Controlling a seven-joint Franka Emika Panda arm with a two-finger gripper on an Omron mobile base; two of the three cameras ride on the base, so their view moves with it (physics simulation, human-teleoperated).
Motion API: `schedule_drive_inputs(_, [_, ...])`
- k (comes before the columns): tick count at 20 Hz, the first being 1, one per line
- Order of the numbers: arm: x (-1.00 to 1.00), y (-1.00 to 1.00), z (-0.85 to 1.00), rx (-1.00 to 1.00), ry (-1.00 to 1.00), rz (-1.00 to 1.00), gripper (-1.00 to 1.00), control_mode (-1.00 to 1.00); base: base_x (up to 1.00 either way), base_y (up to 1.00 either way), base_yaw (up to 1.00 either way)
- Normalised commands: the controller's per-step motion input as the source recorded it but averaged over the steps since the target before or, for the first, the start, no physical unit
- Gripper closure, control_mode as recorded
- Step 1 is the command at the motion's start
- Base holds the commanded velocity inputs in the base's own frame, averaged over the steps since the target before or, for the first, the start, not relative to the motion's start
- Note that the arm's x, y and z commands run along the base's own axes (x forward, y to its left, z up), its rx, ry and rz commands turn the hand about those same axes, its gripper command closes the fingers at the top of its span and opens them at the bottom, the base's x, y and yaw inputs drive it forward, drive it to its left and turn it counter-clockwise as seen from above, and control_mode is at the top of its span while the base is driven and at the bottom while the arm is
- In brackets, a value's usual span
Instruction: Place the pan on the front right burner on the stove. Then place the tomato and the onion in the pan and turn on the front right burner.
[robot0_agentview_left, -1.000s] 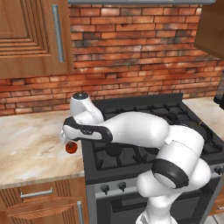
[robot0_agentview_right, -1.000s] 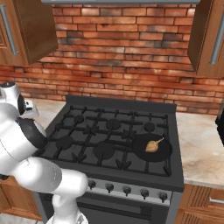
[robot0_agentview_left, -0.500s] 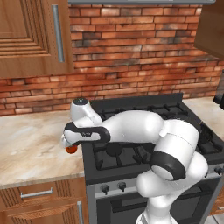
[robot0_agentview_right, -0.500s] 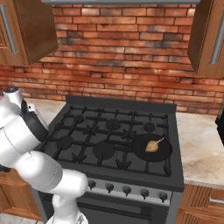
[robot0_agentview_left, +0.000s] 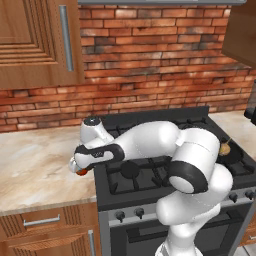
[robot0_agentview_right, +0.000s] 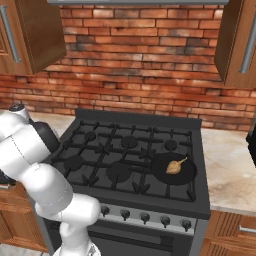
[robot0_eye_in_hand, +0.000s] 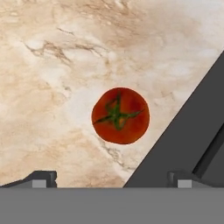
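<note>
Released end effector (robot0_eye_in_hand: 112, 177) hovers over one glossy red tomato (robot0_eye_in_hand: 120, 115), green stem upward, on beige marble counter (robot0_eye_in_hand: 52, 78) left of the black gas stove (robot0_eye_in_hand: 192, 135).

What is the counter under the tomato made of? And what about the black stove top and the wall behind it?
The counter looks like polished marble or stone: cream with brown veins, though it may be an imitation. The tomato is glossy red with a green star-shaped stem. The stove top looks like matte black metal, with grates that seem cast iron. The wall looks like rough red brick with pale mortar lines.
</note>
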Motion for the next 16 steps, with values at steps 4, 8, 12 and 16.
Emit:
schedule_drive_inputs(4, [0.20,0.11,-0.20,0.00,0.00,0.01,-1.00,-1.00,0.00,0.00,0.00])
schedule_drive_inputs(8, [0.27,0.20,-0.21,0.00,0.01,0.00,-1.00,-1.00,0.00,0.00,0.00])
schedule_drive_inputs(12, [0.31,0.21,-0.23,0.00,0.03,0.00,-1.00,-1.00,0.00,0.00,0.00])
schedule_drive_inputs(16, [0.28,0.19,-0.23,0.00,0.04,0.00,-1.00,-1.00,0.00,0.00,0.00])
